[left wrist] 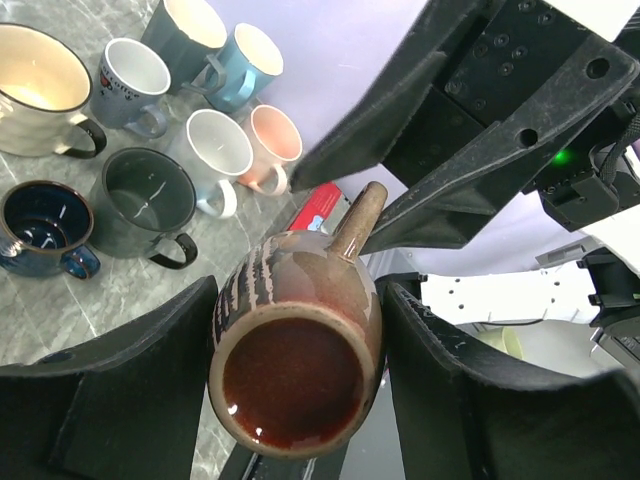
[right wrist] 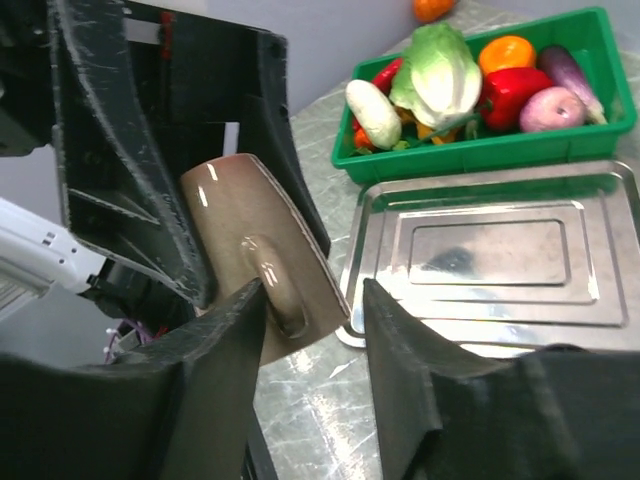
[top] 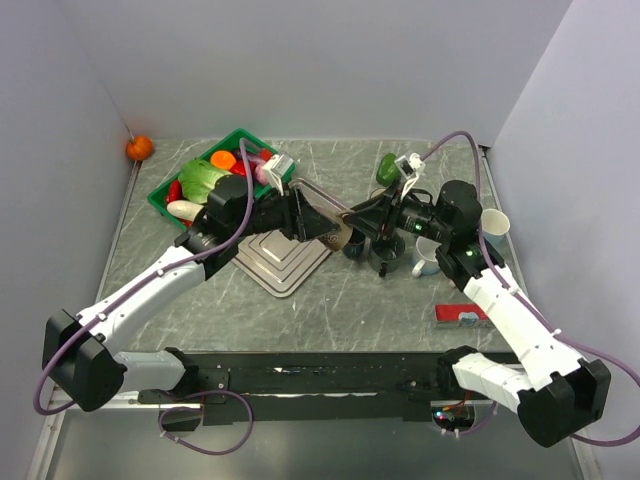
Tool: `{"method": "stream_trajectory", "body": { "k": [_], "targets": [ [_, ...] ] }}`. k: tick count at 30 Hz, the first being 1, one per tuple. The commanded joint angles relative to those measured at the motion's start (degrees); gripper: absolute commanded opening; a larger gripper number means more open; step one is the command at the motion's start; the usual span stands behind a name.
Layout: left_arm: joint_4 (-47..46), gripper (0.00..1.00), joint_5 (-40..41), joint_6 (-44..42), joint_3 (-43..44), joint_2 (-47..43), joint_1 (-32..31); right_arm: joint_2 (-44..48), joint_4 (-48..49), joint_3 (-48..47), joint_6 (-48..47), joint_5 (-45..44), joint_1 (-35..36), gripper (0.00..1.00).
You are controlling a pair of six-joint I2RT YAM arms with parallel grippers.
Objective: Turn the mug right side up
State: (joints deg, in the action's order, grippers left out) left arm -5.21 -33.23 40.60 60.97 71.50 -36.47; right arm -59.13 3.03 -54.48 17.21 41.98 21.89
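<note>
Brown glazed mug (left wrist: 295,385) is in the air, lying on its side with its mouth toward the left wrist camera. The left gripper (left wrist: 300,290) is clamped across its body, one finger on each flank. The right gripper (right wrist: 312,310) is partly open, its fingers straddling the handle (right wrist: 275,285). One finger is just beside the handle and the other is apart from it, so I see no grip there. Overhead, the mug hangs between the two arms, above the table (top: 350,300) near a corner of the steel tray (right wrist: 480,245).

Risks, as I judge them:
- The glaze looks slick and the left hold is on a curved wall. A nudge from the right finger on the handle could twist the mug loose.
- If the left lets go before the right has bitten, the mug drops onto tray or table.
- The grippers are crowded, so turning either wrist may knock them together.
- The cluster of mugs (left wrist: 140,200) stands nearby, and a low swing could topple one.
</note>
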Motion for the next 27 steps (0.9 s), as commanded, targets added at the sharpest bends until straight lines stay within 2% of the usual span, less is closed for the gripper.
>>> {"method": "stream_trajectory", "body": {
  "k": [1,2,5,6,9,12,13,16,18,22,27],
  "targets": [
    [-6.6,0.01,-3.3,2.0,0.6,-1.8,-0.4,-1.0,3.2,-3.4,-1.0,1.8,1.2,0.37],
    [-6.6,0.01,-3.3,2.0,0.6,-1.9,-0.4,-1.0,3.4,-3.4,-1.1,2.5,1.3,0.33],
    [-6.5,0.01,-2.8,2.1,0.5,-1.9,-0.4,-1.2,3.7,-3.7,-1.6,3.4,1.8,0.13],
    [-6.6,0.01,-2.5,2.1,0.2,-2.2,-0.4,-1.2,3.6,-3.9,-1.8,3.3,1.8,0.0],
    [-5.4,0.14,-0.6,1.3,0.1,-3.1,-0.4,-0.8,1.6,-4.6,-3.8,2.2,2.1,0.0],
    [-3.5,0.5,0.8,-0.2,0.4,-3.7,-0.4,-0.5,-2.2,-6.0,-6.8,0.4,2.5,0.0],
    [-3.0,0.74,1.3,-0.7,0.4,-3.8,-0.4,-0.5,-2.8,-7.0,-7.7,-0.4,2.5,0.0],
    [0.7,0.99,5.5,-2.8,0.6,-4.8,-0.4,-0.7,-9.6,-9.8,-11.1,-1.5,2.6,0.0],
    [4.0,0.96,9.4,-4.1,0.4,-6.4,-0.4,-1.1,-15.5,-11.6,-14.5,-1.9,2.5,0.0],
    [8.2,0.96,23.7,-5.3,-1.2,-10.3,-0.4,-1.5,-27.7,-17.0,-21.0,-5.8,3.1,0.0],
    [11.0,0.96,36.3,-3.9,-5.0,-15.5,-0.4,-3.3,-40.1,-22.0,-27.0,-17.5,8.3,0.0]
  ]
}}
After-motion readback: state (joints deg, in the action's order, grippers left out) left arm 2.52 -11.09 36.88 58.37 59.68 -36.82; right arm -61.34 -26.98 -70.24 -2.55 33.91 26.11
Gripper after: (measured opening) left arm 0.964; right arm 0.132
